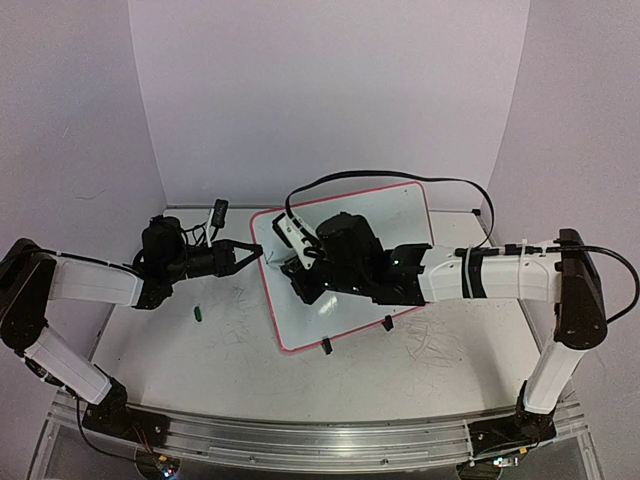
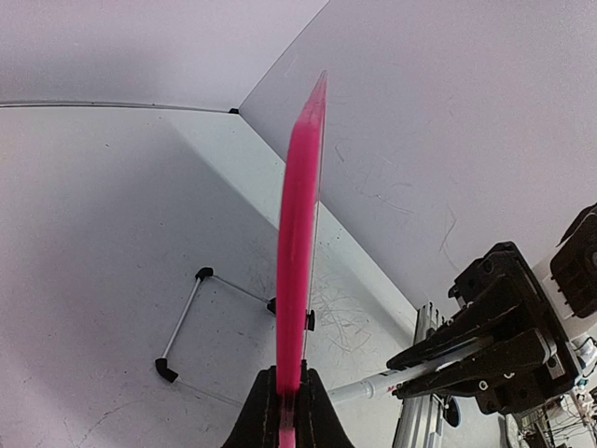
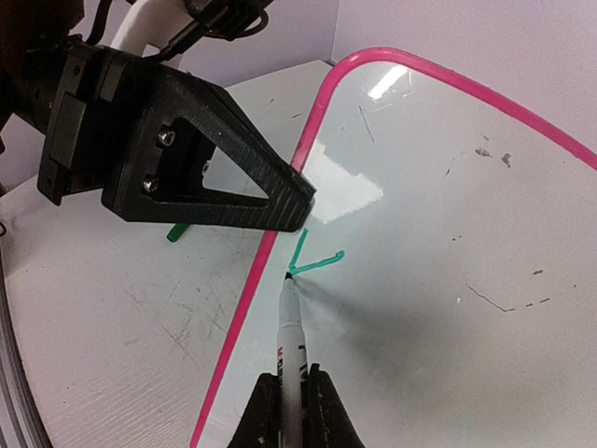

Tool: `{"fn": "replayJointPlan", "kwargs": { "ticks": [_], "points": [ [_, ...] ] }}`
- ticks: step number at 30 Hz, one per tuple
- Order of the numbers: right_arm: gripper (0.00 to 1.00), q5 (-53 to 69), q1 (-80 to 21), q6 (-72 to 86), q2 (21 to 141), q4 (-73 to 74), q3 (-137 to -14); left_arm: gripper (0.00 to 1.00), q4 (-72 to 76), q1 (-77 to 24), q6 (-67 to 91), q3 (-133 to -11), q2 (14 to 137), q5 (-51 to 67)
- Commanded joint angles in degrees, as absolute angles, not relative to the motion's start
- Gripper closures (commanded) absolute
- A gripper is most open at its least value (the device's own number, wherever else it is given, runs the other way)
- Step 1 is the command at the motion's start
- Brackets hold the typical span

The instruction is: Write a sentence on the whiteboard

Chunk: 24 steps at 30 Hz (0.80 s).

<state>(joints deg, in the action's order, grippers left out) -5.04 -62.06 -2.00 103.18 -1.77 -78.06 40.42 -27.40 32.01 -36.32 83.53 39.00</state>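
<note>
The whiteboard [image 1: 395, 215] has a pink-red frame and lies tilted at the table's middle. My left gripper [image 1: 250, 253] is shut on its left frame edge, which stands edge-on as a pink strip [image 2: 298, 233] between the jaws [image 2: 289, 411]. My right gripper [image 1: 298, 275] hovers over the board's left part, shut on a white marker [image 3: 291, 345]. The marker's tip touches the white surface [image 3: 448, 215]. Of the sentence, only a short green angled stroke [image 3: 315, 262] shows, right at the tip and close to the frame. One left fingertip [image 3: 238, 182] reaches the frame just above that stroke.
A green marker cap [image 1: 199, 313] lies on the table left of the board, also seen as a green cap [image 3: 177, 231]. Two black clip feet [image 1: 326, 346] sit on the board's near edge. A thin wire stand [image 2: 182, 327] lies beyond it. Grey scribbles mark the tabletop.
</note>
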Motion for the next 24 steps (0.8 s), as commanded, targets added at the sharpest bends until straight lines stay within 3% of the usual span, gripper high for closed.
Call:
{"fn": "replayJointPlan", "kwargs": {
  "ticks": [1, 24],
  "points": [
    [1.00, -6.35, -61.95, -0.51, 103.60, -0.55, -77.07, 1.00, 42.25, -27.42, 32.48, -36.92, 81.66, 39.46],
    [1.00, -5.23, -61.31, -3.11, 95.21, -3.41, -73.07, 1.00, 42.15, -27.42, 32.14, -36.71, 81.74, 39.22]
  ]
}}
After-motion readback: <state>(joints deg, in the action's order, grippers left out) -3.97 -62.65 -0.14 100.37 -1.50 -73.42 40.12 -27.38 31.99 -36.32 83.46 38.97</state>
